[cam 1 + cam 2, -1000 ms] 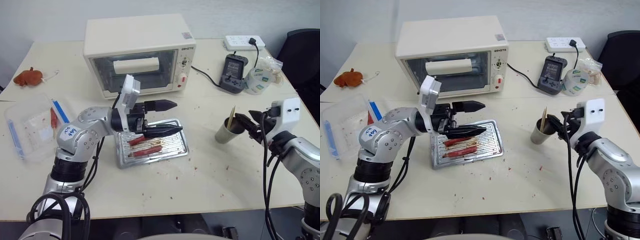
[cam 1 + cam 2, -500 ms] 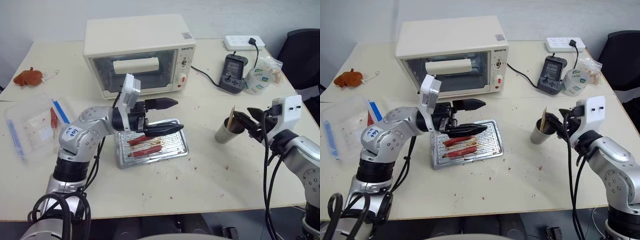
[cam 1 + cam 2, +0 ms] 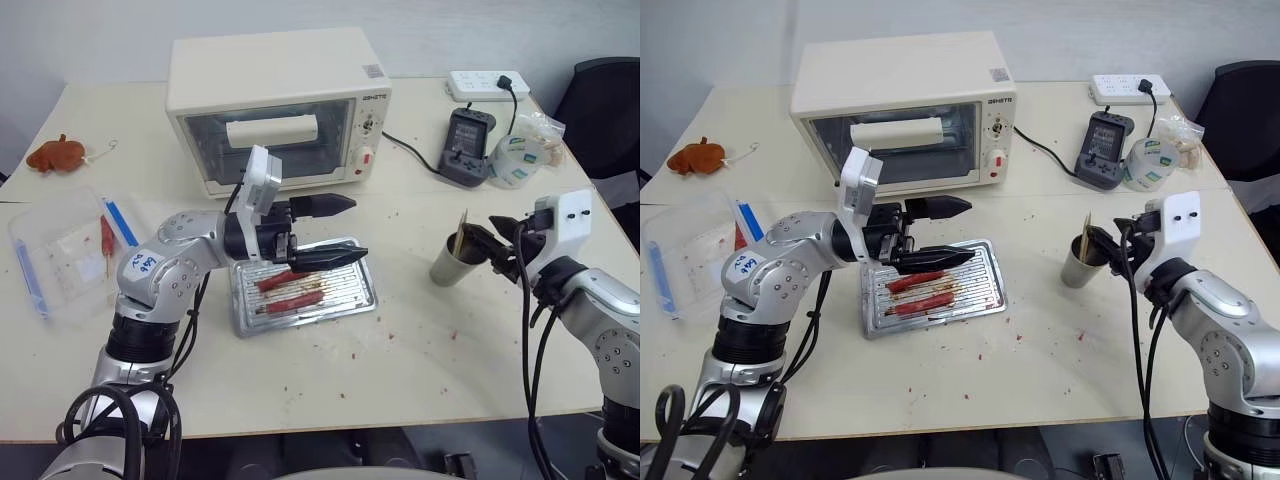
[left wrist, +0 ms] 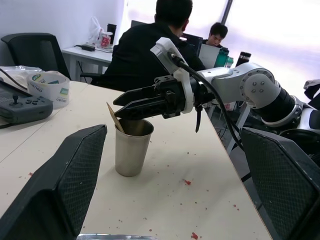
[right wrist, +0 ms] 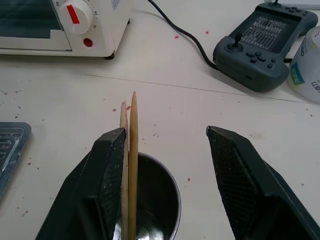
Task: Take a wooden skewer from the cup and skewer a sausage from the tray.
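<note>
The step in hand looks like pinching 1 skewer (image 5: 133, 150): the right gripper (image 5: 165, 145), jaws apart over the cup (image 5: 150, 200), should close on a single stick and lift straight up. The tray (image 3: 355, 290) holds 2 sausages (image 3: 295, 298) under the spread, empty left gripper (image 3: 335, 232). The cup holds 2 leaning skewers.

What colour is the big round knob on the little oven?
The knob on the oven is white with a red stripe, clearest in the right wrist view.

Skewers (image 5: 133, 165) upright in cup (image 3: 450, 265); sausages (image 3: 295, 298) on tray (image 3: 352, 293).
</note>
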